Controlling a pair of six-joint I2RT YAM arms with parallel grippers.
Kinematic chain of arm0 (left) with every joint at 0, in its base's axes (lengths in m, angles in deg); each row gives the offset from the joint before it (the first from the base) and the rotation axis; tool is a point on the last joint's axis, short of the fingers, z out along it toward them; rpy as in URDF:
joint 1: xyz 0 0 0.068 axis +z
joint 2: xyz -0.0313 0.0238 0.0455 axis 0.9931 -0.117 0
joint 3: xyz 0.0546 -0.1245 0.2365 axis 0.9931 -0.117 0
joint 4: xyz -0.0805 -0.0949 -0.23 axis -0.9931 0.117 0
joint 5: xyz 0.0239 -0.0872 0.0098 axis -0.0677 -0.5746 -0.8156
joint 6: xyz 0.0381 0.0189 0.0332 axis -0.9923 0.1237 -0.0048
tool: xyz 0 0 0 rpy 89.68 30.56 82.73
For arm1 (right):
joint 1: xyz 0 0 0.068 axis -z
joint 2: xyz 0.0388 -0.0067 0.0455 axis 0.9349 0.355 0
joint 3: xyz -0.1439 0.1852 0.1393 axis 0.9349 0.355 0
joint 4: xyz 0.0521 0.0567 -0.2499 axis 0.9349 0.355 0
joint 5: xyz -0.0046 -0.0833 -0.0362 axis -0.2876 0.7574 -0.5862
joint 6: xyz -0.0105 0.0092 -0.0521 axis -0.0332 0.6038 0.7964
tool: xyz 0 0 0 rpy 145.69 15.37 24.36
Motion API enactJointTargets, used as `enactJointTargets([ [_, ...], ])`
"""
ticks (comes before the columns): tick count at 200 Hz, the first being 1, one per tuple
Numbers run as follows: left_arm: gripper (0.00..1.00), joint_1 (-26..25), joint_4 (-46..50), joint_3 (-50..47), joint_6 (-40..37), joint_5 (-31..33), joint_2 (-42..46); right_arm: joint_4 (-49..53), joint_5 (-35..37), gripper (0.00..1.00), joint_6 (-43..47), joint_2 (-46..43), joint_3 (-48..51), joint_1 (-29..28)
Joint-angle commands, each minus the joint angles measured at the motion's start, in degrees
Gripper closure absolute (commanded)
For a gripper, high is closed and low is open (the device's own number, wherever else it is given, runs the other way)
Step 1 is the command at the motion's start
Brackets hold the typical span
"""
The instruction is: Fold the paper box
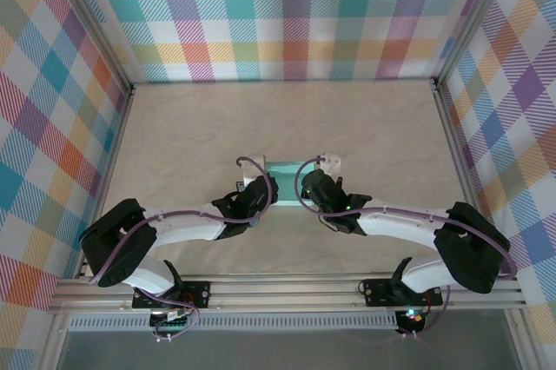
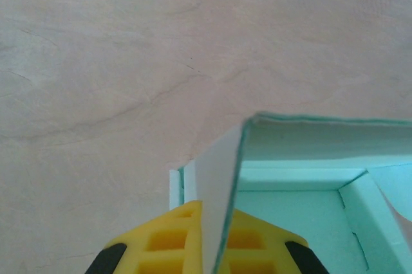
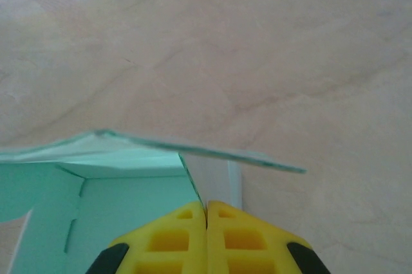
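**Left arm** (image 1: 187, 229), **right arm** (image 1: 400, 224): matched pair.
- Link shells: glossy white, rounded.
- Joint housings and wrist blocks: matt black. The largest is a bulky rounded casing at each elbow.
- Purple cable (image 1: 250, 161): one per arm, running along the links and looping free above the wrist.
- Base brackets (image 1: 171, 294): black.
- Green light (image 1: 347, 208): small, on the right wrist block.
- Jaws: yellow moulded plastic with square recessed pockets and black shoulders behind.

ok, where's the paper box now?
Top view: the pale mint-blue card paper box sits midway on the beige table, side walls pinched by the left fingers and right fingers.
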Motion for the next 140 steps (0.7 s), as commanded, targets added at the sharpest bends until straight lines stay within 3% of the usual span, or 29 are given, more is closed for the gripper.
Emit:
enactJointTargets([
  [1,1.00,-0.1,-1.2,-1.0,1.3,2.3,1.3,8.5,3.4,1.00,-8.5,1.6,-1.8,0.1],
  [66,1.00,-0.1,-1.5,-1.4,1.9,2.0,0.8,17.9,6.0,1.00,-19.8,5.5,-4.6,-1.5],
  [140,1.00,-0.2,-2.9,-4.3,2.5,2.9,0.8,2.8,5.8,0.98,-12.8,4.2,3.7,-2.9],
])
